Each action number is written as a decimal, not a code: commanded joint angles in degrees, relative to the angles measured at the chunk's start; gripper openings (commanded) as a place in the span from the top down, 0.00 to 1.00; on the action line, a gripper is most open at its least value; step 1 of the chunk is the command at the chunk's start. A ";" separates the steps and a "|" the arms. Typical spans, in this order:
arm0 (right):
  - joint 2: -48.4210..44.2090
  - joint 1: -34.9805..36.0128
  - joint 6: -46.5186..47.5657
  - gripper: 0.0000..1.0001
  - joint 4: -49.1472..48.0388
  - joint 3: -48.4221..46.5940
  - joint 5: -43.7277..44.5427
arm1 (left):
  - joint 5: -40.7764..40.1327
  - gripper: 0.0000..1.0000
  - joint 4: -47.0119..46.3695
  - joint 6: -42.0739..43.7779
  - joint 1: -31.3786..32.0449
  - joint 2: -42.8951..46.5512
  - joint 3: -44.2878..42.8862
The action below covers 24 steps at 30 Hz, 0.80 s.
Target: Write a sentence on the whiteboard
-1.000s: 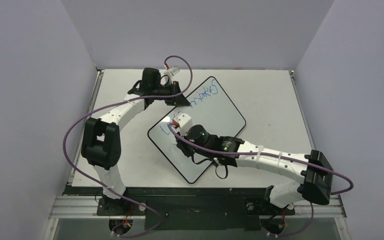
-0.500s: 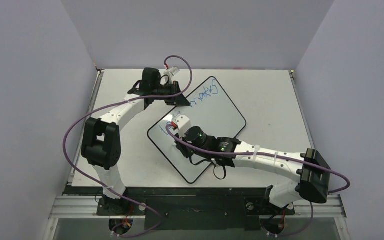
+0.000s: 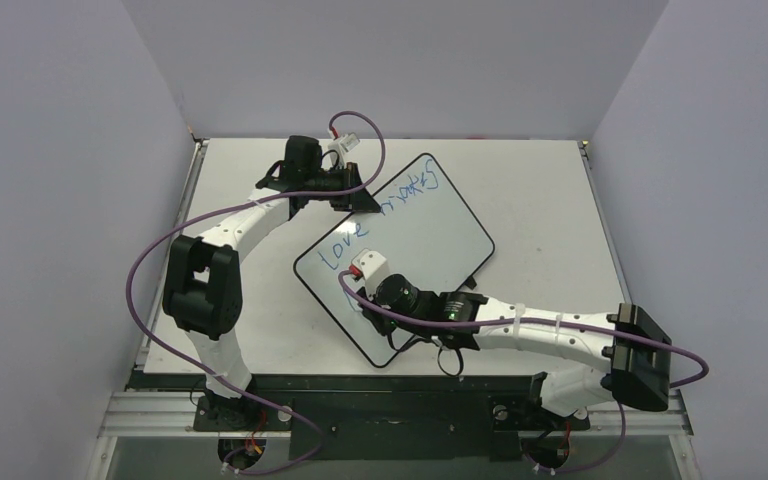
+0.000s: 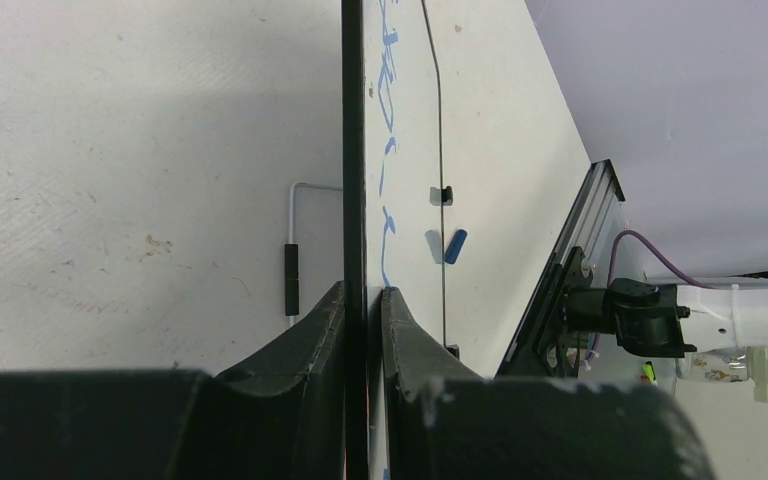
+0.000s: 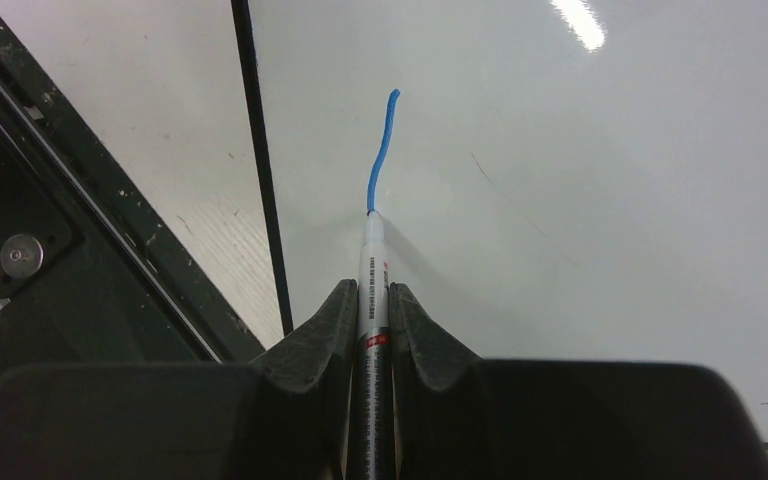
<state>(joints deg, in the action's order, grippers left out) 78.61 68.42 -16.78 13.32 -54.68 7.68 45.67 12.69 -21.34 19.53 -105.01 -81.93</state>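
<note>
The whiteboard [image 3: 430,245] lies slanted on the table. The sentence [image 3: 345,245] reads "Love makes" in blue along its far left side. My left gripper [image 3: 355,200] is shut on the board's black rim [image 4: 353,150], one finger on each face. My right gripper [image 3: 353,292] is over the board's near left part, shut on a white marker [image 5: 371,250]. The marker's tip touches the board [image 5: 580,220] at the lower end of a short blue stroke [image 5: 382,150], close to the rim [image 5: 260,170].
The matte white tabletop [image 3: 530,190] surrounds the board. A white wire bail with a black sleeve [image 4: 291,275] lies beside the board in the left wrist view. The black frame rail [image 3: 380,385] runs along the near table edge. Purple cables loop off both arms.
My right gripper has moved toward the near left of the board, uncovering the word "Love". A new short blue stroke now shows at the marker's tip. The left arm has not moved.
</note>
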 commanded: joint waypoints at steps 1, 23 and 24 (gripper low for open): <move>-1.85 0.39 -1.01 1.00 0.61 0.76 2.84 | 0.48 1.00 -1.27 3.41 1.66 1.26 -0.50; -6.34 0.40 0.48 1.00 -0.10 -4.03 4.49 | -4.15 1.00 2.14 4.31 1.66 0.85 -1.09; -6.53 0.36 0.40 1.00 -0.72 -3.99 4.42 | -4.40 1.00 2.15 4.30 1.70 0.86 -1.02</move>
<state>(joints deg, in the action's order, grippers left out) 76.18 68.71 -16.71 16.29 -56.64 13.37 43.92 13.39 -21.34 19.73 -105.01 -81.93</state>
